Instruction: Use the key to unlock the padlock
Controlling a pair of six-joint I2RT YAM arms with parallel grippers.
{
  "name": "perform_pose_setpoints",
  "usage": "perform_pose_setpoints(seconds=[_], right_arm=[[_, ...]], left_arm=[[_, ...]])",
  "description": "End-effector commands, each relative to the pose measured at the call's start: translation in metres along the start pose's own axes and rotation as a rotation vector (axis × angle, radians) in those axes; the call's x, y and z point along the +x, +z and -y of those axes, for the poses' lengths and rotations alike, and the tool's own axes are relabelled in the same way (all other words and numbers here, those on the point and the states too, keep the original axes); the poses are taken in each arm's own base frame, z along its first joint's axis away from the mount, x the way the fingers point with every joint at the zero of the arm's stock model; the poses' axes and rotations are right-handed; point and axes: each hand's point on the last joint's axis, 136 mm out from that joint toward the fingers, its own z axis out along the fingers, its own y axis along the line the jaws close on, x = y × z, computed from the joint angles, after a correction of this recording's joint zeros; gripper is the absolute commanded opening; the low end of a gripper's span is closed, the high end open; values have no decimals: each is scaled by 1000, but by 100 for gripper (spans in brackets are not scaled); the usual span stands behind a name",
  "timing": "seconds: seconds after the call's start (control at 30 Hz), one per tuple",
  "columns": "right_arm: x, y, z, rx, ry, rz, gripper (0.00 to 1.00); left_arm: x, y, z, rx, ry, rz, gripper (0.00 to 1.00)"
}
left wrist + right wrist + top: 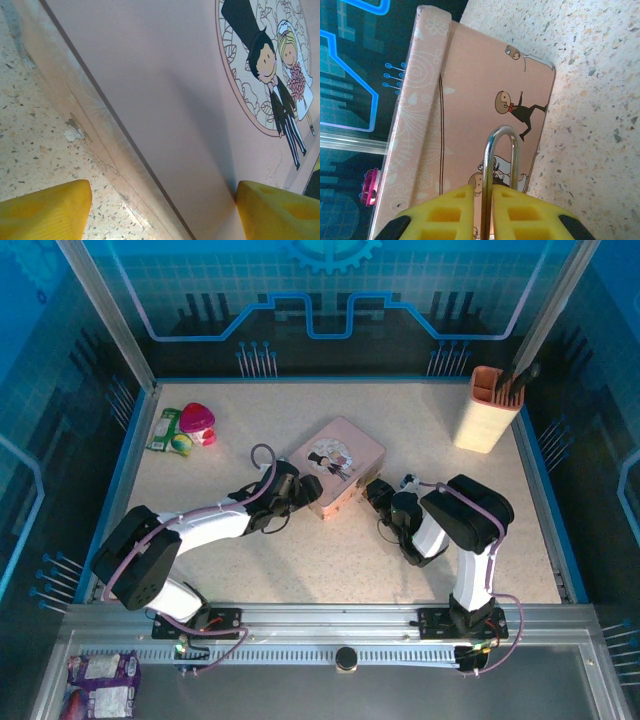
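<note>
The left arm (205, 528) and right arm (470, 540) have white links, black joints, and lilac cables (215, 506) running to black bases (195, 620). The left hand (162, 212) and right hand (488, 210) have yellow fingers (445, 210) with square recesses.

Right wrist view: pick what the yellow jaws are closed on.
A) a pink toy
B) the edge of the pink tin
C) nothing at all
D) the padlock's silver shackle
D: the padlock's silver shackle loop stands up from between the right gripper's shut jaws, with the pink tin behind it.
</note>
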Motion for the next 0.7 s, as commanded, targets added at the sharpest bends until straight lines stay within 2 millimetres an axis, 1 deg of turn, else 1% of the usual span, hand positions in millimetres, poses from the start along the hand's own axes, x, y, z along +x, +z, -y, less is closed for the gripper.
perform_pose_setpoints(seconds=[0.0, 0.1, 0.2, 0.33, 0.43, 0.53, 0.67], right_arm=[[-14, -4, -12, -39, -6, 25, 0], [-16, -12, -9, -31, -37, 1, 0], [-16, -25, -3, 13, -77, -58, 0], [-6, -44, -8, 57, -188, -206, 0], [7, -62, -18, 92, -336, -355, 0], [12, -85, -28, 76, -425, -430, 0], [23, -110, -24, 94, -458, -532, 0]], left_arm=[[6, -5, -37, -114, 13, 7, 76], [-2, -16, -42, -96, 6, 47, 77], [-14, -34, -46, -75, 30, 94, 78], [-27, -58, -49, -66, 148, 135, 82], [-28, -75, -56, -109, 208, 120, 82], [-24, -88, -60, -141, 234, 89, 82], [-19, -99, -61, -146, 267, 58, 81]])
